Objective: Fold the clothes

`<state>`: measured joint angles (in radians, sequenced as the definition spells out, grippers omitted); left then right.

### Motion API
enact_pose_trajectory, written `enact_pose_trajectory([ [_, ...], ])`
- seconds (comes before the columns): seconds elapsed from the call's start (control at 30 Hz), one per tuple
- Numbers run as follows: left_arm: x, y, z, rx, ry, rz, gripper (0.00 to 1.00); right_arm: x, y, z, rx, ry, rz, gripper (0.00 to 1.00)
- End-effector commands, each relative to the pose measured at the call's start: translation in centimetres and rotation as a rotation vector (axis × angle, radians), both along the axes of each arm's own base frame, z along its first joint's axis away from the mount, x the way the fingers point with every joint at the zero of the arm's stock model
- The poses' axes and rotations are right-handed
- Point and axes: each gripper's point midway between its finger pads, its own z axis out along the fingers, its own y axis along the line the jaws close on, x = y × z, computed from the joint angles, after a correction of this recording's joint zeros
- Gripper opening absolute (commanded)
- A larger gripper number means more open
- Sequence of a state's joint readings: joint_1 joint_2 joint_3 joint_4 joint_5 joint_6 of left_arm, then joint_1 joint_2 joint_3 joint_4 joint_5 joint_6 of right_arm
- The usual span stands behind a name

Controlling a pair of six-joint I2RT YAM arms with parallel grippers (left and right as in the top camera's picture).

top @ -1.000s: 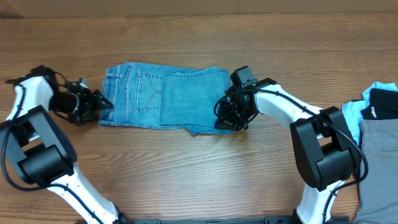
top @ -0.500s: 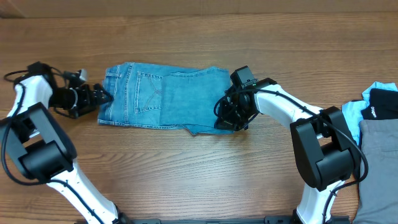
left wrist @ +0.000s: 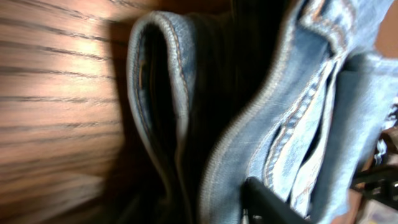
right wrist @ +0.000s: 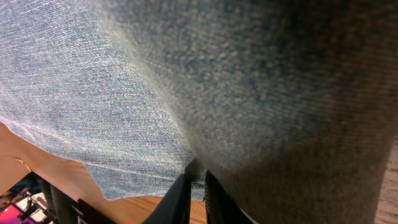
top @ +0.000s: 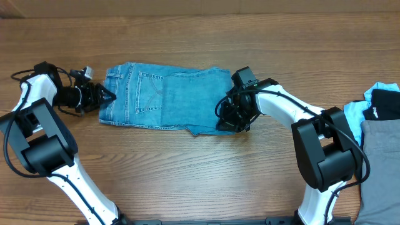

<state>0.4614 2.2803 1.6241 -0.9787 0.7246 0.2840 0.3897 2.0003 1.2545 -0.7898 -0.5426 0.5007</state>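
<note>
The light-blue jeans (top: 169,97) lie folded into a rectangle at the table's middle, with the waistband at the left and a back pocket on top. My left gripper (top: 107,97) is at the waistband's left edge. In the left wrist view the waistband (left wrist: 168,81) fills part of the frame, and the fingers (left wrist: 211,205) are apart with denim between them. My right gripper (top: 230,122) is at the jeans' right front corner. In the right wrist view its fingers (right wrist: 198,180) are pinched shut on a fold of the denim (right wrist: 124,74).
A pile of other clothes lies at the right edge of the table: a grey garment (top: 381,162), a black one (top: 384,103) and a pale-blue one (top: 356,115). The table is bare wood in front of and behind the jeans.
My left gripper has moved away from me and to the right, its wrist turned, and it has reached the waistband's edge. The right arm and the jeans have not moved.
</note>
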Motion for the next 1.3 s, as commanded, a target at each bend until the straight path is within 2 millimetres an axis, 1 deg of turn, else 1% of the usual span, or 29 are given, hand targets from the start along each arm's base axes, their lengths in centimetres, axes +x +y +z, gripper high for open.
enact_pose_trajectory([
  [0.0, -2.4, -1.9, -4.6, -0.038, 0.136, -0.031, 0.43, -0.6, -0.6, -1.0, -0.036, 0.021, 0.002, 0.13],
  [0.03, -2.4, -2.0, -4.5, -0.052, 0.133, -0.029, 0.39, -0.6, -0.6, -1.0, -0.036, 0.021, 0.002, 0.13],
  [0.07, -2.4, -2.2, -4.3, -0.064, 0.131, -0.027, 0.3, -0.7, -0.6, -1.0, -0.037, 0.023, 0.002, 0.13],
  [0.1, -2.4, -2.3, -4.1, -0.077, 0.134, -0.026, 0.24, -0.7, -0.6, -1.0, -0.037, 0.024, 0.002, 0.13],
  [0.13, -2.5, -2.4, -3.6, -0.09, 0.146, -0.024, 0.13, -0.8, -0.7, -1.1, -0.038, 0.027, 0.002, 0.13],
  [0.2, -2.7, -2.2, -2.8, -0.095, 0.168, -0.022, 0.04, -0.9, -0.7, -1.1, -0.042, 0.034, 0.003, 0.13],
  [0.3, -2.7, -1.4, -0.7, -0.088, 0.195, -0.013, 0.04, -1.2, -1.3, -1.2, -0.074, 0.044, 0.001, 0.12],
  [0.37, -2.5, -0.8, 1.3, -0.079, 0.197, -0.004, 0.04, -1.2, -2.5, -1.3, -0.145, 0.033, -0.009, 0.09],
  [0.43, -2.1, -0.2, 4.0, -0.063, 0.181, 0.001, 0.04, -1.0, -3.8, -0.9, -0.204, 0.024, -0.04, 0.08],
  [0.5, -1.9, 0.5, 6.6, -0.015, 0.161, -0.001, 0.04, -0.6, -4.5, 0.3, -0.219, -0.01, -0.053, 0.08],
  [0.57, -2.0, 1.5, 9.3, 0.073, 0.151, 0.006, 0.04, 0.0, -4.7, 2.0, -0.202, -0.055, -0.066, 0.08],
  [0.6, -2.1, 2.3, 12.6, 0.161, 0.126, 0.021, 0.04, 0.7, -4.9, 3.8, -0.181, -0.104, -0.084, 0.08],
  [0.63, -2.1, 2.4, 14.1, 0.19, 0.106, 0.024, 0.04, 1.0, -5.1, 4.6, -0.171, -0.126, -0.095, 0.08],
  [0.7, -2.0, 2.3, 17.8, 0.253, 0.044, 0.024, 0.04, 1.6, -5.6, 6.2, -0.155, -0.165, -0.118, 0.09],
  [0.73, -2.1, 1.9, 19.3, 0.275, 0.017, 0.019, 0.04, 1.8, -5.7, 6.6, -0.15, -0.175, -0.126, 0.09],
  [0.8, -2.3, 0.7, 21.8, 0.314, -0.033, -0.003, 0.04, 2.1, -6.2, 7.1, -0.145, -0.188, -0.142, 0.09],
  [0.83, -2.4, -0.2, 22.7, 0.332, -0.05, -0.016, 0.04, 2.2, -6.4, 7.1, -0.145, -0.188, -0.149, 0.09],
  [0.9, -2.5, -1.9, 23.3, 0.372, -0.064, -0.06, 0.04, 2.4, -6.7, 7.1, -0.147, -0.187, -0.158, 0.09],
  [1.0, -2.3, -4.7, 22.5, 0.43, -0.021, -0.106, 0.04, 2.6, -6.7, 7.1, -0.143, -0.197, -0.161, 0.09],
  [1.03, -2.1, -5.7, 21.8, 0.445, -0.008, -0.134, 0.04, 2.7, -6.7, 7.1, -0.142, -0.2, -0.161, 0.09],
  [1.13, -1.9, -8.0, 19.6, 0.506, 0.056, -0.179, 0.05, 2.8, -6.7, 7.2, -0.141, -0.202, -0.161, 0.09],
  [1.27, -1.7, -10.9, 15.8, 0.577, 0.142, -0.237, 0.06, 2.7, -6.7, 7.1, -0.143, -0.198, -0.161, 0.09],
])
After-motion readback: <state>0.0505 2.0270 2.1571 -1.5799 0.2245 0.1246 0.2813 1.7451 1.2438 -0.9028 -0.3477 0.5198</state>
